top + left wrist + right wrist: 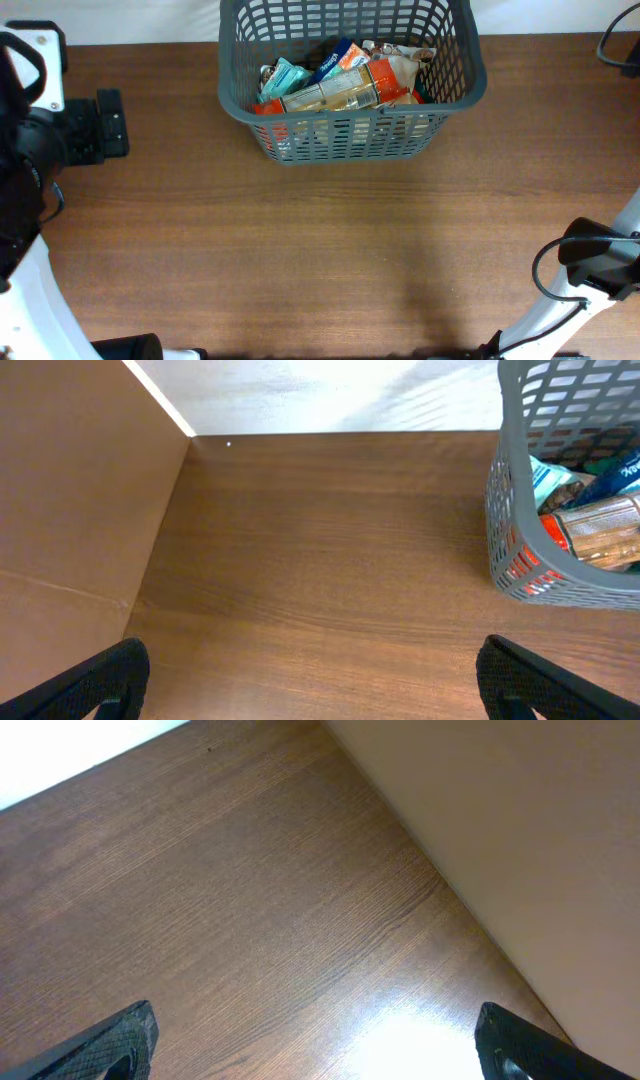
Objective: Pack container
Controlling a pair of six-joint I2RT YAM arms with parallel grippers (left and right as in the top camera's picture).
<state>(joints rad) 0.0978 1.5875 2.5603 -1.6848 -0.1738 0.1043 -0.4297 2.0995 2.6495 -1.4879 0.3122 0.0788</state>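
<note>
The container (352, 140) is a dark grey lattice basket at the far middle of the table. It holds several food packets, among them a long clear packet with an orange label (340, 93), a blue packet (335, 60) and a teal packet (283, 75). The left wrist view shows the basket's corner (520, 540) at the right edge. My left gripper (315, 680) is open and empty over bare wood at the table's left side. My right gripper (315, 1045) is open and empty over bare wood near the table's right edge.
The left arm's base and wrist (85, 125) sit at the far left. The right arm (600, 260) sits at the near right. A black cable (620, 45) lies at the far right corner. The table's right edge (440, 870) runs diagonally in the right wrist view.
</note>
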